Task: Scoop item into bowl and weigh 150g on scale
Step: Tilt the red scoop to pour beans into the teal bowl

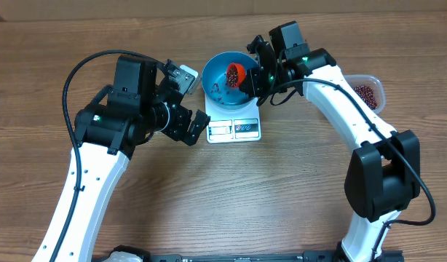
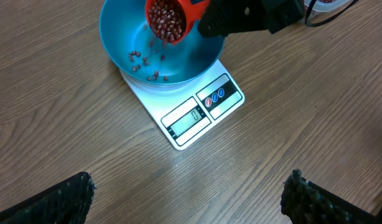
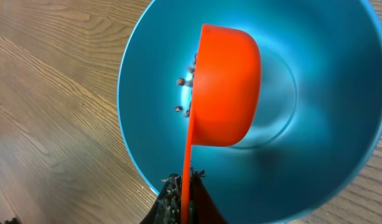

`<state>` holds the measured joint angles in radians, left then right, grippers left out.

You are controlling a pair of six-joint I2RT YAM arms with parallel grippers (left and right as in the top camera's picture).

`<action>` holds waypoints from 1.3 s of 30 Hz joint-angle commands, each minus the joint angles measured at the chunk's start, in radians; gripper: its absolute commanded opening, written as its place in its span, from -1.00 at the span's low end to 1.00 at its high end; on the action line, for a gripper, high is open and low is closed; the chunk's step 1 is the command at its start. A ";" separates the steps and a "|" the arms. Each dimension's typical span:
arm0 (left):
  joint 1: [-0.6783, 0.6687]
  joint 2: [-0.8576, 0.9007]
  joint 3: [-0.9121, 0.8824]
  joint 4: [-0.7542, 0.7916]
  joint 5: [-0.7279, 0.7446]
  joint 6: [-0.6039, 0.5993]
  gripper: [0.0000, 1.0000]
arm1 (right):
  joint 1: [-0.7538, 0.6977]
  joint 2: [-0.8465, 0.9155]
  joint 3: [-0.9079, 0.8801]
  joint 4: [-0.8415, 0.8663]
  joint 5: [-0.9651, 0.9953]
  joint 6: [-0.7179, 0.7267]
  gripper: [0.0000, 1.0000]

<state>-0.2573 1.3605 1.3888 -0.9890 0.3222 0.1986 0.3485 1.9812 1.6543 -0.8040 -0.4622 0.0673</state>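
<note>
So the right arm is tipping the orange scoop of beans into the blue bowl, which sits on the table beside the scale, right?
No. The blue bowl sits on the scale, not beside it; the left wrist view shows it. The rest is right.

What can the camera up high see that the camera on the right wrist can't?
Only the overhead view shows the white scale under the bowl, the clear tub with more beans, the left arm, the right arm, and the left gripper open beside the scale. Only the right wrist view shows the scoop from underneath, up close, with a few beans beside its edge. Both show the blue bowl, the orange scoop tipped over it, and the wooden table.
</note>
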 commanded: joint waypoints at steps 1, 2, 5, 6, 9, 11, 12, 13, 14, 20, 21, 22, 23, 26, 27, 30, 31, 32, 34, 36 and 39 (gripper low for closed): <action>0.002 0.007 0.014 -0.002 0.007 0.015 0.99 | 0.011 -0.044 0.032 0.006 0.025 -0.021 -0.93; 0.002 0.007 0.014 -0.002 0.007 0.015 0.99 | 0.011 -0.044 0.032 0.006 0.025 -0.021 -0.93; 0.002 0.007 0.014 -0.002 0.008 0.015 0.99 | 0.011 -0.044 0.032 0.006 0.024 -0.020 -0.93; 0.002 0.007 0.014 -0.002 0.007 0.015 0.99 | 0.011 -0.044 0.032 0.006 0.024 -0.020 -0.93; 0.002 0.007 0.014 -0.002 0.008 0.015 0.99 | 0.011 -0.044 0.032 0.004 0.024 -0.020 -0.93; 0.002 0.007 0.014 -0.002 0.007 0.015 0.99 | 0.011 -0.044 0.032 0.003 0.024 -0.020 -0.93; 0.002 0.007 0.014 -0.002 0.007 0.015 0.99 | 0.011 -0.044 0.032 0.003 0.024 -0.020 -0.93; 0.002 0.007 0.014 -0.002 0.007 0.015 0.99 | 0.011 -0.044 0.032 0.003 0.024 -0.021 -0.93; 0.002 0.007 0.014 -0.002 0.007 0.015 0.99 | 0.011 -0.044 0.032 0.003 0.024 -0.021 -0.93; 0.002 0.007 0.014 -0.002 0.008 0.015 0.99 | 0.011 -0.044 0.032 0.005 0.024 -0.024 -0.93; 0.002 0.007 0.014 -0.002 0.007 0.015 0.99 | 0.011 -0.044 0.032 0.005 0.025 -0.024 -0.93; 0.002 0.007 0.014 -0.002 0.008 0.015 0.99 | 0.011 -0.044 0.032 0.005 0.025 -0.024 -0.93; 0.002 0.007 0.014 -0.002 0.007 0.015 0.99 | 0.011 -0.044 0.032 0.003 0.024 -0.024 -0.93; 0.002 0.007 0.014 -0.002 0.007 0.015 0.99 | 0.011 -0.044 0.032 -0.005 0.025 -0.024 -0.93; 0.002 0.007 0.014 -0.002 0.007 0.015 0.99 | 0.011 -0.044 0.032 -0.006 0.025 -0.024 -0.93; 0.002 0.007 0.014 -0.002 0.008 0.015 0.99 | 0.011 -0.044 0.032 -0.006 0.025 -0.029 -0.93; 0.002 0.007 0.014 -0.002 0.008 0.015 0.99 | 0.011 -0.044 0.032 -0.006 0.025 -0.033 -0.93; 0.002 0.007 0.014 -0.002 0.007 0.015 0.99 | 0.011 -0.044 0.032 -0.006 0.025 -0.039 -0.93; 0.002 0.007 0.014 -0.002 0.007 0.015 0.99 | 0.011 -0.044 0.032 -0.005 0.029 -0.042 -0.93; 0.002 0.007 0.014 -0.002 0.007 0.015 0.99 | 0.011 -0.044 0.032 -0.006 0.044 -0.043 -0.93; 0.002 0.007 0.014 -0.002 0.007 0.015 0.99 | 0.011 -0.044 0.032 -0.009 0.072 -0.055 -0.93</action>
<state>-0.2573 1.3605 1.3888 -0.9890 0.3222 0.1986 0.3561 1.9812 1.6543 -0.8124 -0.4263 0.0387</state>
